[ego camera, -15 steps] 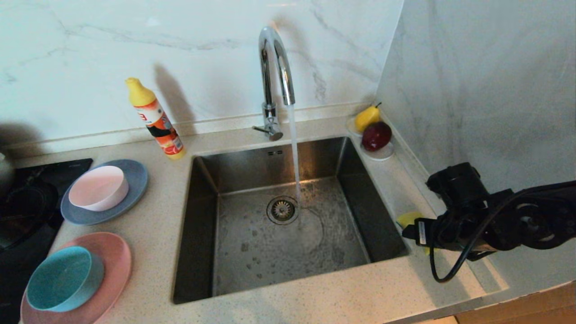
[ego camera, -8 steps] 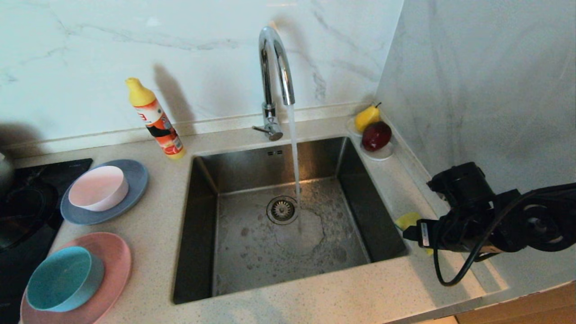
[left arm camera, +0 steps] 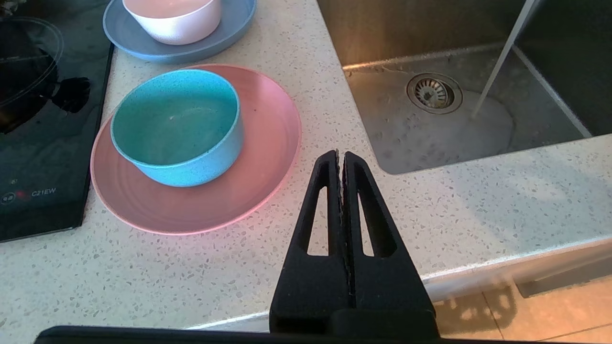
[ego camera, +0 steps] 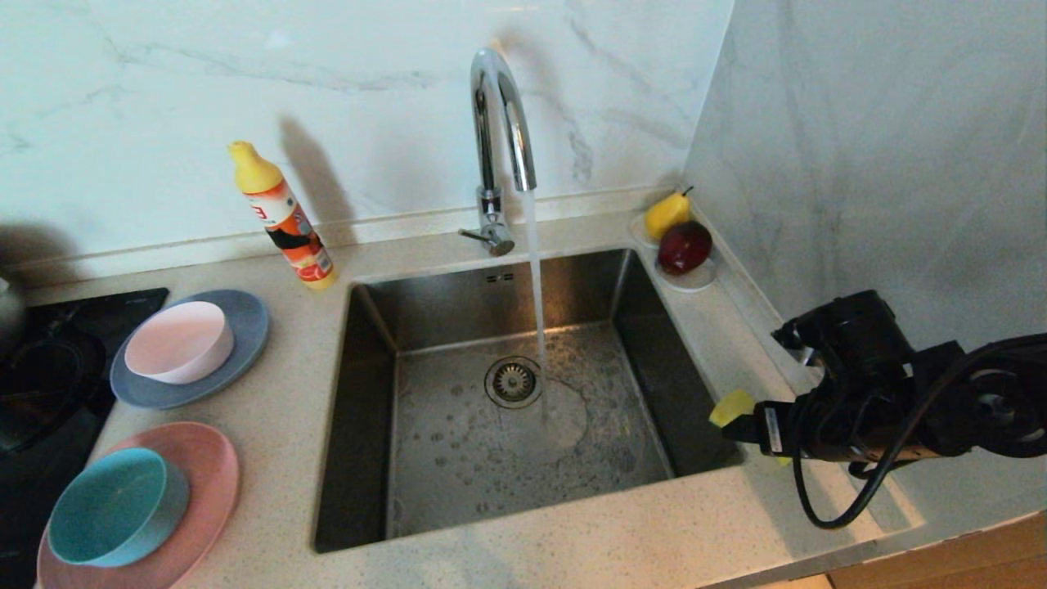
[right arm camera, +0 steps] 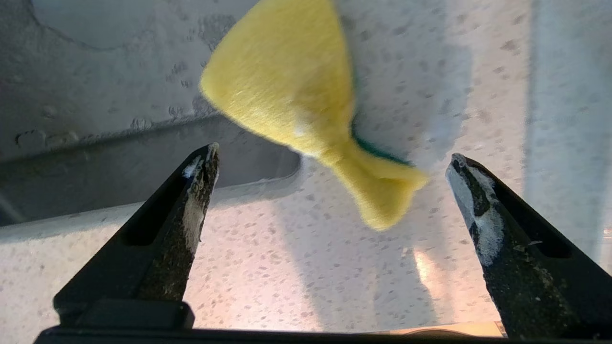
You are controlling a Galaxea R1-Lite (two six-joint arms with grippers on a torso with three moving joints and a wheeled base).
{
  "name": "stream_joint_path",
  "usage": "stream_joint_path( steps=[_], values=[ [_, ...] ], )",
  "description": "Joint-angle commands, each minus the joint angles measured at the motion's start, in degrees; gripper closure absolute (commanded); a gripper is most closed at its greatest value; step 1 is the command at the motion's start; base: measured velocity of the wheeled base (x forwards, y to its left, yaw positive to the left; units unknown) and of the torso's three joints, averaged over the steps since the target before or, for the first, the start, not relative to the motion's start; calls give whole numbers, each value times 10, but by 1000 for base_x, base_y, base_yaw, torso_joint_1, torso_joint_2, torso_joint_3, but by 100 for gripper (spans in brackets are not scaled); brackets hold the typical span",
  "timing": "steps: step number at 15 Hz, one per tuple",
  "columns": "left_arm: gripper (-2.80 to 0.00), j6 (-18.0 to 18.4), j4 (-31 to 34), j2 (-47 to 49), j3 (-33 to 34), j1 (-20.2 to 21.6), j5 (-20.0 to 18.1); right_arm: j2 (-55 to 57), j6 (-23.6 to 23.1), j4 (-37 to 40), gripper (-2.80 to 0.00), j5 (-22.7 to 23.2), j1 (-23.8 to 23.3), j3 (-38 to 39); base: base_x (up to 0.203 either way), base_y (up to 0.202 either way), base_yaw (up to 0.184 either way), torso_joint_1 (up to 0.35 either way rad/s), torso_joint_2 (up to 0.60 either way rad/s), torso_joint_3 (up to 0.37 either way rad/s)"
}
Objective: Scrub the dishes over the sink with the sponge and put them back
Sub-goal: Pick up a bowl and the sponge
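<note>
The yellow sponge [ego camera: 732, 406] with its green side [right arm camera: 377, 150] is at the sink's right rim, pinched in the middle and blurred, just ahead of my right gripper [ego camera: 743, 429]. That gripper [right arm camera: 334, 154] is open and wide, and its fingertips [right arm camera: 193, 210] touch nothing. The steel sink [ego camera: 368, 409] has water running onto its floor. Left of it, a pale pink bowl [ego camera: 180, 341] sits on the blue-grey plate [ego camera: 241, 343] and a teal bowl [ego camera: 114, 507] on the pink plate [ego camera: 208, 470]. My left gripper [left arm camera: 340, 154] hangs shut over the front counter.
The faucet [ego camera: 499, 123] runs at the back of the sink. A detergent bottle [ego camera: 282, 217] stands on the back left. A saucer with a pear [ego camera: 667, 214] and a red fruit [ego camera: 685, 247] sits in the right corner. A black hob [ego camera: 49, 368] is far left.
The sponge has shifted slightly toward the sink edge and tilted. My right wrist has tipped a little, with the gripper staying open. The left arm has not moved.
</note>
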Motion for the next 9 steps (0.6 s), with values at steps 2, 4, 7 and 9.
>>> stream_joint_path(
  steps=[2,4,7,9],
  values=[
    [0,0,0,1,11,0,0,4,0,-3,-280,-1,-12,-3,0,0,0,0,0,0],
    [0,0,0,1,11,0,0,8,0,-4,-280,-1,-13,-2,0,0,0,0,0,0],
    [0,0,0,1,11,0,0,4,-2,-2,-280,-1,-12,-1,0,0,0,0,0,0],
    [0,0,1,1,11,0,0,5,-9,-1,-280,-1,-14,-1,0,0,0,0,0,0]
  ],
)
